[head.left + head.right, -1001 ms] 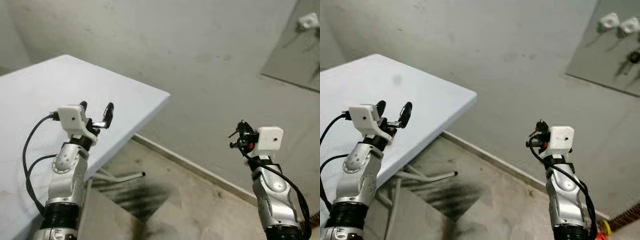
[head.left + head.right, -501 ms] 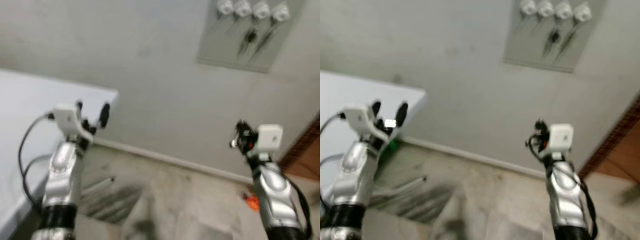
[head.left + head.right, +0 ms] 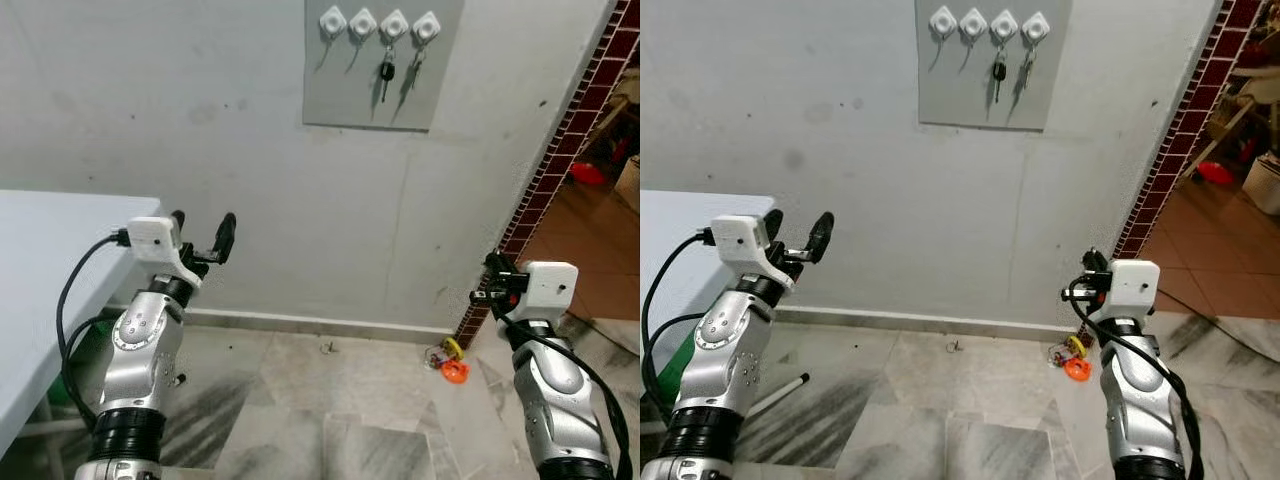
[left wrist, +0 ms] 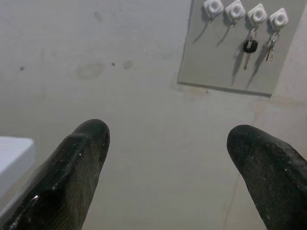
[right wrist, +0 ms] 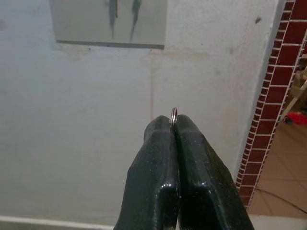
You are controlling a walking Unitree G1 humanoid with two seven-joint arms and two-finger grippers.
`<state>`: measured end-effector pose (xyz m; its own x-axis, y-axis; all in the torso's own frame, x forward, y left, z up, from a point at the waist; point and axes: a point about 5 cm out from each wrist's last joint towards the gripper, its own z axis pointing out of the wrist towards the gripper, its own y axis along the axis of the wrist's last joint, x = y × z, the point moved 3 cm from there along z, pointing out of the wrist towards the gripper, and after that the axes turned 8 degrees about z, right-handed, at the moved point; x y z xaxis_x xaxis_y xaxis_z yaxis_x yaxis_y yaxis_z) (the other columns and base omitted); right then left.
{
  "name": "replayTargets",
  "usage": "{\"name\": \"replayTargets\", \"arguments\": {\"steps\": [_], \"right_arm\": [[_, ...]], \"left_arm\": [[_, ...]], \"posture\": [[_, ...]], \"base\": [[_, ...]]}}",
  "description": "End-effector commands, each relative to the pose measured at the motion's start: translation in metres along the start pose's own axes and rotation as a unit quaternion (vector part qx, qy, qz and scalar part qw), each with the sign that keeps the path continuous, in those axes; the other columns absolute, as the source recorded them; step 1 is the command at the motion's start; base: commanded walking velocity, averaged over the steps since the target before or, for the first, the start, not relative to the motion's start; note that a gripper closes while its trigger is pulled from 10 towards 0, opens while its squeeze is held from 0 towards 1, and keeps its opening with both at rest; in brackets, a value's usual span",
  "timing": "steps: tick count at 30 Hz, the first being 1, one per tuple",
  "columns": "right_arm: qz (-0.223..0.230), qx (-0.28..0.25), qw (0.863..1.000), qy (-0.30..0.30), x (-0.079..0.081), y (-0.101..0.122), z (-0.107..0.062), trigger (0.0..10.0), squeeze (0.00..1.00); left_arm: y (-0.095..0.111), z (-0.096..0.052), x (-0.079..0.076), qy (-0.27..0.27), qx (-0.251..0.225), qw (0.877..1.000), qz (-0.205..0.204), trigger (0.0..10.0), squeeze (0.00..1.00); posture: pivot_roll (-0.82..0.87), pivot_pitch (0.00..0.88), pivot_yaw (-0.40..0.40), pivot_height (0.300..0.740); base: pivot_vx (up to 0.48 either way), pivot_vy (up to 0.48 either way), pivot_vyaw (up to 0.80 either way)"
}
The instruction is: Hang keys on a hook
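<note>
The right gripper point(image 5: 173, 125) pinches what looks like a key ring point(image 5: 173, 115), presumably for carrying to the hook board point(image 3: 383, 62) at 12 o'clock, while the left gripper point(image 4: 165, 139) gapes wide and empty.

White desk point(image 3: 40, 260) beside and below left gripper point(image 3: 203, 220), on its outer side. Green item point(image 3: 670, 365) under desk, too hidden to identify. Grey stained plaster wall point(image 3: 150, 100) ahead of both grippers. Marbled grey floor tiles point(image 3: 340, 400) below. Dark red brick edging point(image 3: 540, 180) above and just outside right gripper point(image 3: 493, 275). Small orange and yellow object point(image 3: 453, 370) on floor below right gripper, near wall base. Terracotta floor point(image 3: 590, 230) further out beyond edging.
</note>
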<state>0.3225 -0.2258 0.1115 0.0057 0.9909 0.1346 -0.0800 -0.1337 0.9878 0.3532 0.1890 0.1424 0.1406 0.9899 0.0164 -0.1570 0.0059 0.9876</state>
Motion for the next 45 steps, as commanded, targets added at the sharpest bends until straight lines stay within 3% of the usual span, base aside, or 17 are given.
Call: {"name": "replayTargets", "arguments": {"steps": [1,45], "right_arm": [[0.002,-0.015,1.000,0.005,0.0012,0.0095,0.0026,10.0,0.00],[0.009,-0.011,1.000,0.011,0.0021,0.0128,-0.0038,10.0,0.00]], "left_arm": [[0.0033,0.0005,0.0022,0.004,-0.003,1.000,-0.004,10.0,0.00],[0.0020,-0.0022,0.0036,0.010,0.007,1.000,-0.029,10.0,0.00]], "posture": [[-0.04,0.000,-0.003,0.740],[-0.04,0.000,-0.005,0.740]], "base": [[0.000,0.000,0.00],[0.307,0.000,0.00]]}}
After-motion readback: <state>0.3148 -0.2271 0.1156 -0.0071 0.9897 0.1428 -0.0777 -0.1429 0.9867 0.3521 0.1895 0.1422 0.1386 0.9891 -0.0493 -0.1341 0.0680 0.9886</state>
